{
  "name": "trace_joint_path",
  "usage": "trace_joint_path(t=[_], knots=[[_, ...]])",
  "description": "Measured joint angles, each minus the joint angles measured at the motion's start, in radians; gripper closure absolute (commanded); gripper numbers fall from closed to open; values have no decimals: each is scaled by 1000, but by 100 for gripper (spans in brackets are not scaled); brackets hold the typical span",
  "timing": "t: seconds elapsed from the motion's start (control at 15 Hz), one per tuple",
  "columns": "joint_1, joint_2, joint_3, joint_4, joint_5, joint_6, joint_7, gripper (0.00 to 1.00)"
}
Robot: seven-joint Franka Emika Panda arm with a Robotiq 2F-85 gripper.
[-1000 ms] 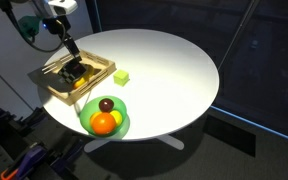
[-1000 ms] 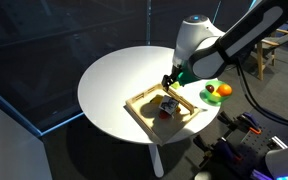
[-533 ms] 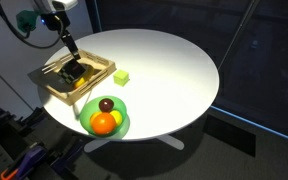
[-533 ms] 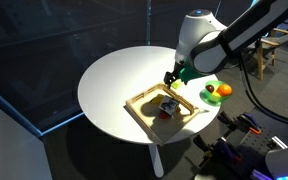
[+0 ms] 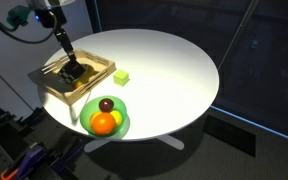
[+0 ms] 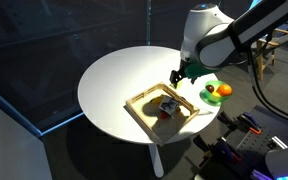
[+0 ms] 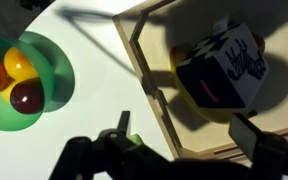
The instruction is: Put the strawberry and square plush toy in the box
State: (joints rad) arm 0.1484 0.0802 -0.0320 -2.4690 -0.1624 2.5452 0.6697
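Note:
The light-wood box [image 5: 92, 64] sits near the table's edge in both exterior views, its rim [image 6: 141, 115] low. Inside it lies the square plush toy [image 7: 224, 68], dark with white and pink markings, also showing as a dark patch [image 5: 74, 72]. A small red spot beside the toy is the strawberry [image 6: 165, 113]; the wrist view does not show it clearly. My gripper [image 5: 67, 56] hangs open a little above the box [image 7: 144, 70], nothing between its fingers [image 7: 118, 131]. In an exterior view the gripper [image 6: 179, 75] stands over the box's far rim.
A round green bowl [image 5: 121, 124] holds an orange [image 5: 103, 123], a dark maroon fruit [image 5: 106, 104] and a yellow piece; the bowl [image 7: 54, 95] lies beside the box. A yellow-green cube [image 5: 121, 76] rests on the white round table [image 5: 174, 70].
My gripper has lifted a little up and away from the box's contents, still open. The toy and the strawberry stay in the box.

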Motion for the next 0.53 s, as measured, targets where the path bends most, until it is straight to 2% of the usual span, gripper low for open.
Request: trace_joint_path(t=[0.53], knots=[[-33, -122, 27, -63, 38, -106, -162, 0]])
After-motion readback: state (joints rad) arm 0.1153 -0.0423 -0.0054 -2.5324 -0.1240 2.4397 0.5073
